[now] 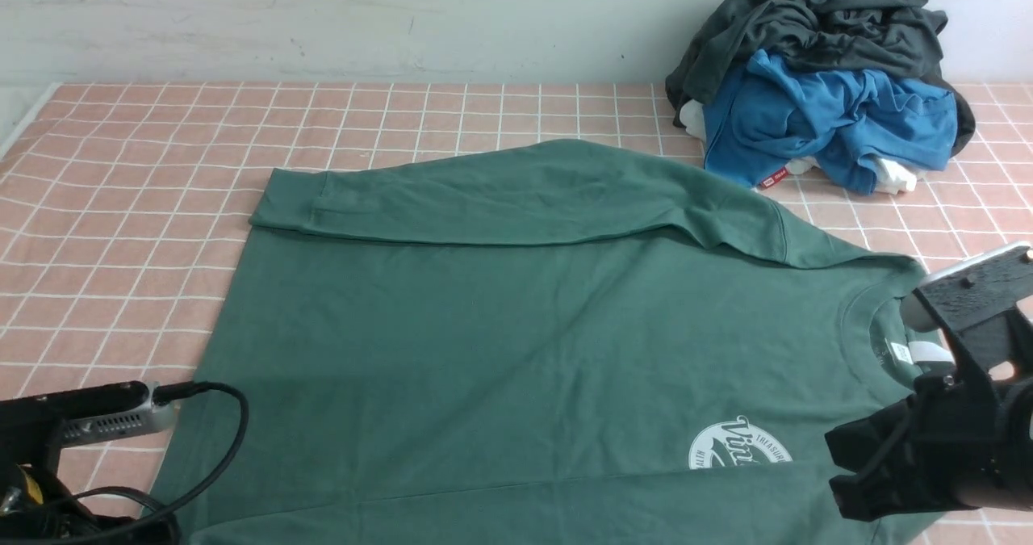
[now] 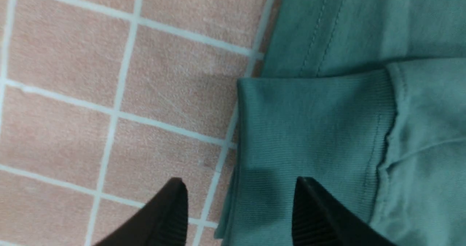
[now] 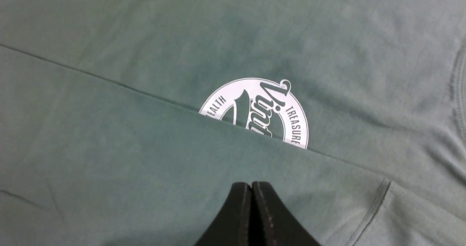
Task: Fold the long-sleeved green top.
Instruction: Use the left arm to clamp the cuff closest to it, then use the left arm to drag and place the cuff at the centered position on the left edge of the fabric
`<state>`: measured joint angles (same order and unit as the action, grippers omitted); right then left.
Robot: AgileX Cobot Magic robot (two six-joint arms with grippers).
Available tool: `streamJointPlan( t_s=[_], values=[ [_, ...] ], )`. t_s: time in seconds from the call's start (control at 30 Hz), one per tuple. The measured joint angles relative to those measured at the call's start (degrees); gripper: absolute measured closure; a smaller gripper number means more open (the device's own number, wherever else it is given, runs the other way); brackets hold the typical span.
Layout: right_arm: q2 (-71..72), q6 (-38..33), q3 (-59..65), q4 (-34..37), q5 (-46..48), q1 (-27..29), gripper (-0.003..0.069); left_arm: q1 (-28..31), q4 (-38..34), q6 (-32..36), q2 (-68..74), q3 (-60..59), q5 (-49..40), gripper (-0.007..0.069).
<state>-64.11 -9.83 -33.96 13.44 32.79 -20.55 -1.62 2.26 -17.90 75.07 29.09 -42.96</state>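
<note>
Right, front view: we see the green long-sleeved top (image 1: 500, 343) spread flat on the counter (image 1: 121, 165), filling the centre and bottom of the frame. Collar (image 1: 855, 327) with white neck label (image 1: 900, 354) sits at right. Far sleeve (image 1: 524, 194) is folded across the body's upper edge. Logo (image 1: 738, 444) at lower right is half covered by the fold along the bottom. Dark grey garment (image 1: 823, 12) and blue garment (image 1: 823, 113) are piled in the upper right, well apart from the body but near the shoulder. Left arm (image 1: 81, 420) with its cable (image 1: 234, 440) is in the lower left corner, right arm (image 1: 952, 416) at the lower right over the collar area. We cannot read either pincer's state from here.

Left wrist view: left pincer (image 2: 240, 182) is wide, fingers apart, empty. It straddles the edge of the ribbed cuff (image 2: 313, 136), one finger over the pink grid, one over the cuff.

Right wrist view: right pincer (image 3: 251, 186) is closed tight, fingers pressed together, nothing visible between them. It sits over the near sleeve (image 3: 145, 158), just below the half-hidden logo in frame.
</note>
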Motion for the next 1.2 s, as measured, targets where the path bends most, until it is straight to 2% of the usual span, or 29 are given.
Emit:
streamJointPlan(
  t_s=[0.1,0.23,0.33,0.47,0.73,0.93,1.07,1.2],
  values=[
    [0.0,-0.2,0.0,0.1,0.0,0.0,0.0669,0.0,-0.4,0.0,2.8,0.4,0.1,0.0278],
    [0.0,-0.3,0.0,0.2,0.1,0.0,0.0669,0.0,-0.6,0.4,5.7,2.2,0.7,0.0377],
    [0.0,-0.4,0.0,0.2,0.1,0.0,0.0669,0.0,-0.6,1.9,5.8,2.7,0.7,0.0513],
    [0.0,-0.4,0.0,0.2,0.1,0.0,0.0669,0.0,-0.7,3.6,4.2,2.7,0.7,0.0608],
    [0.0,-0.4,0.0,0.2,0.1,0.0,0.0669,-1.8,-1.0,4.9,-5.4,3.6,-0.1,0.0618],
    [0.0,-0.6,0.0,0.1,0.0,0.0,0.0669,-3.8,-1.0,10.6,-11.5,10.3,1.3,0.0618],
    [0.0,-0.7,0.0,-0.1,0.0,0.0,0.0669,-3.8,1.1,12.3,-9.8,17.7,5.2,0.0618],
    [0.0,-0.7,0.0,-0.2,0.0,0.0,0.0669,-3.8,4.5,12.2,-0.7,25.5,7.2,0.0618]
  ],
)
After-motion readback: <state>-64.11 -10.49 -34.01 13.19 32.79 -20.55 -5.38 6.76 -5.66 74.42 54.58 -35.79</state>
